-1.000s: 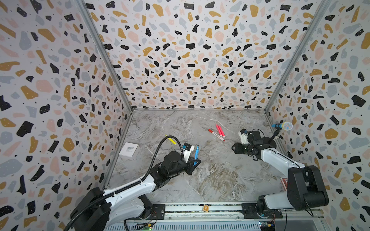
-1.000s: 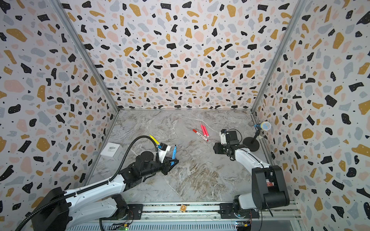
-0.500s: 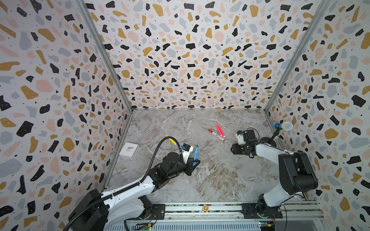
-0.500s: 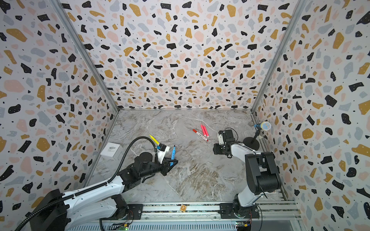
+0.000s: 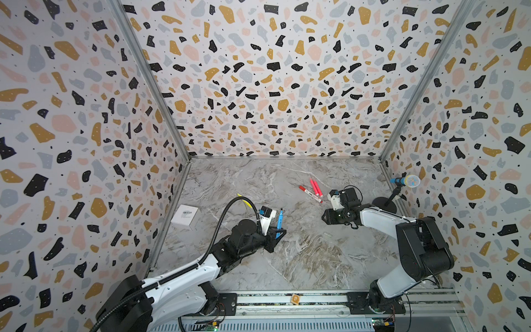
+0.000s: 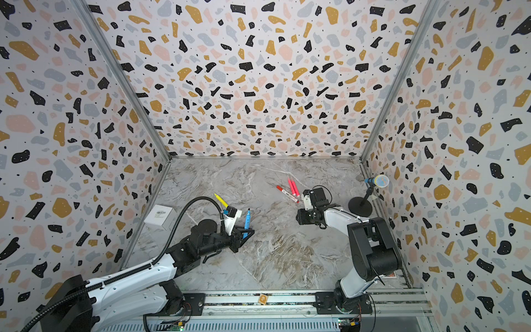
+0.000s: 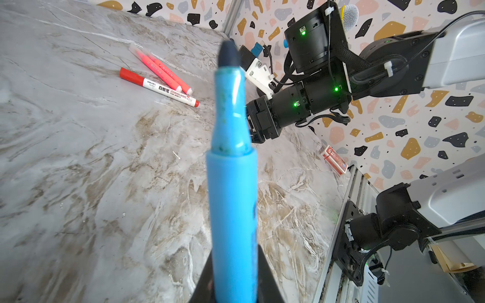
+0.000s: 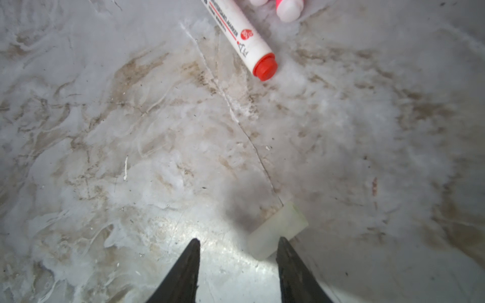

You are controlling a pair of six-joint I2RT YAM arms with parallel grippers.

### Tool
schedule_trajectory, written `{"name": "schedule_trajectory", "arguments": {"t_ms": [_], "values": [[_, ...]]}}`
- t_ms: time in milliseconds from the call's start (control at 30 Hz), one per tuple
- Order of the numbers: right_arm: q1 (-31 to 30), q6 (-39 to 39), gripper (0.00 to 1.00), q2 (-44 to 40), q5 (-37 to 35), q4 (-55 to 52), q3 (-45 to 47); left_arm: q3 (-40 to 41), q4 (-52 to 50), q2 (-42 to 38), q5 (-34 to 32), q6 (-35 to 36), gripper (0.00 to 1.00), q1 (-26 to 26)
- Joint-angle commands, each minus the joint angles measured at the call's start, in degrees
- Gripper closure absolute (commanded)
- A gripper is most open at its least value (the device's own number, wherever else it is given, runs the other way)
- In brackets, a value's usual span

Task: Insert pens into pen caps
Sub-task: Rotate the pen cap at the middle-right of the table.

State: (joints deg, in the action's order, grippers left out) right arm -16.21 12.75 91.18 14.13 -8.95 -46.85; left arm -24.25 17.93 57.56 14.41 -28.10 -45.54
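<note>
- Left side first: my left gripper is clamped hard on the blue pen, pinching it low on the barrel.
- The rest of that pen stands up out of my fingertips, clear of the table.
- In the left wrist view the blue pen fills the middle of the shot, its dark tip uncovered and pointing away from me.
- Over to my right gripper: it reaches in toward the middle of the table, facing my left one, the two well apart.
- In the right wrist view the right gripper has its fingers parted, a plain gap between them, gripping nothing.
- The clear cap lies on the table right at one fingertip: one end pokes into the gap, the rest runs out past that finger. I cannot tell whether they touch.
- In a top view the clear cap is a faint pale shape near my right gripper, on the rail side.
- The white pen, red at both ends, lies flat behind my right gripper, toward the back wall.
- The two pink pens lie side by side just beside it.
- The yellow pen lies behind my left wrist, next to the black cable.
- A white box sits by the left wall, a microphone by the right one.
</note>
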Motion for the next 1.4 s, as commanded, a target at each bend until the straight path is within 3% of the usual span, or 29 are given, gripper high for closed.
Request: {"name": "schedule_trajectory", "arguments": {"t_ms": [0, 200, 667, 1367], "values": [[0.45, 1.0, 0.51, -3.84, -1.86, -0.01, -0.18, 0.8, 1.14, -1.15, -0.53, 0.68, 1.0, 0.08], [0.69, -0.36, 0.51, -3.35, -3.19, 0.73, -2.14, 0.98, 1.05, -1.27, -0.71, 0.76, 1.0, 0.08], [-0.86, -2.47, 0.53, 6.98, -1.09, -0.39, -7.47, 1.2, 0.14, -2.64, -1.06, 0.94, 1.0, 0.09], [0.83, -0.91, 0.55, -1.69, -2.31, 0.1, 2.06, 1.29, -0.84, -4.2, -1.32, 1.03, 1.0, 0.16]]}}
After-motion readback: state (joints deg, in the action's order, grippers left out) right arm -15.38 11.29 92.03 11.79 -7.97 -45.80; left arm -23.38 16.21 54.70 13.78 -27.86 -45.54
